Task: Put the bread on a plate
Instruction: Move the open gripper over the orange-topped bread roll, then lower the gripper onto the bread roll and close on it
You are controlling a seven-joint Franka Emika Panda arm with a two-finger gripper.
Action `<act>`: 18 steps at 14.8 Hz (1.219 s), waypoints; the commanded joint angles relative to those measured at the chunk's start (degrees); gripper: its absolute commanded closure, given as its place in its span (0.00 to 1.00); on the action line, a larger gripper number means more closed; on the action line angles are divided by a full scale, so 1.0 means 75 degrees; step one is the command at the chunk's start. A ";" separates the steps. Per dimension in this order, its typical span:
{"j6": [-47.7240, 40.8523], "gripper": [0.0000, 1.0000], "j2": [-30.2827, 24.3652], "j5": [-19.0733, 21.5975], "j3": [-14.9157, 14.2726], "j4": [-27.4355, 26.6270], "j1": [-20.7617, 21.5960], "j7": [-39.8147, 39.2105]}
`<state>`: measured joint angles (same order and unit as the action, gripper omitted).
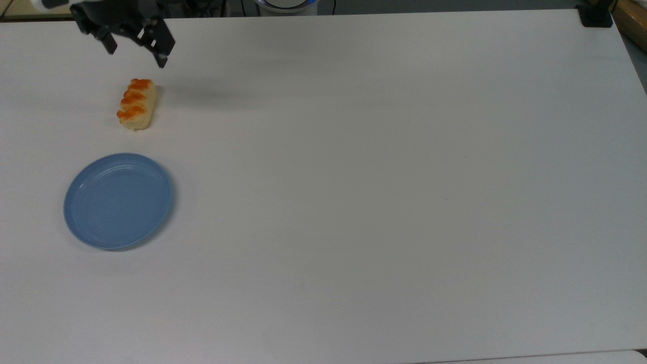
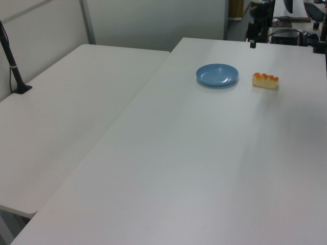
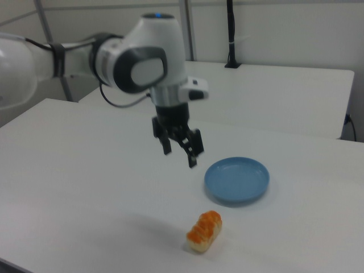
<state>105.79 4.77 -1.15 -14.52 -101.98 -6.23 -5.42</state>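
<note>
Right now I have the gripper (image 1: 135, 50) spread wide and empty above the table (image 1: 384, 167), approaching the bread (image 1: 136, 103) that lies just short of the plate (image 1: 118, 200); next I judge it must centre over the roll and descend.
</note>
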 commanded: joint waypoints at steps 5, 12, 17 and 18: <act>0.2240 0.00 0.0513 -0.0690 -0.0021 -0.1694 -0.0422 -0.0484; 0.2569 0.00 0.0876 -0.0772 -0.0021 -0.1789 -0.1008 -0.1257; 0.3168 0.00 0.1146 -0.0784 -0.0021 -0.1977 -0.0822 -0.1187; 0.3156 0.00 0.1146 -0.0773 -0.0009 -0.1977 -0.0717 -0.1141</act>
<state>128.19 14.18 -5.99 -14.39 -115.76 -13.63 -14.50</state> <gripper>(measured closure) 0.000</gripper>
